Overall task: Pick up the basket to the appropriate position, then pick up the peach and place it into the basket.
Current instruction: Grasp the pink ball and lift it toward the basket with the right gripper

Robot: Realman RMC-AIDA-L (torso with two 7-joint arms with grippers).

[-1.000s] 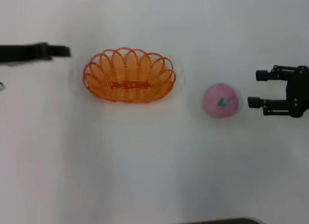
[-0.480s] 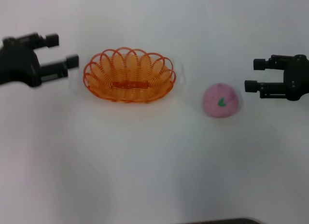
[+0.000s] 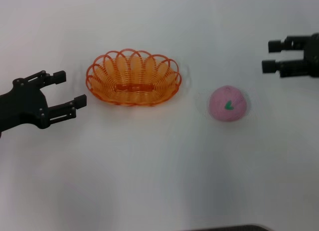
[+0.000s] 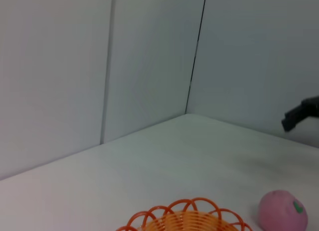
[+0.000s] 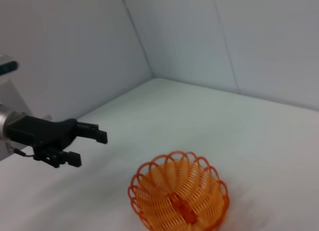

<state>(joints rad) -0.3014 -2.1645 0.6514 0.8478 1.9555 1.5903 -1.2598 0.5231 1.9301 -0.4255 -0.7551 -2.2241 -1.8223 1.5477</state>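
At the far left of the head view, the left gripper [image 3: 70, 87] hangs over the white desk [image 3: 149, 171], its two black fingers [image 3: 59, 75] spread wide apart with nothing between them. The tips point toward the orange wire basket [image 3: 133, 77] and stop just short of its left end, not touching the rim. The right wrist view shows the same gripper [image 5: 89, 146] from across the desk, parted and empty, off to one side of the basket [image 5: 178, 196].

The basket sits upright on the desk, left of the middle in the head view, an oval of looped scalloped wire with a solid orange strip along its bottom. Nothing lies inside it. In the left wrist view only the top loops of its rim [image 4: 184, 216] show at the lower edge.

Farther right, well apart from the basket, the pink fuzzy toy peach [image 3: 228, 103] rests on the desk with its small green leaf mark facing up. The left wrist view shows the peach [image 4: 283, 210] beside the basket.

At the far right, the right gripper [image 3: 269, 56] hovers beyond the peach, toward the back of the desk. Its fingers [image 3: 274, 45] are open and hold nothing, and they stand clear of the peach.
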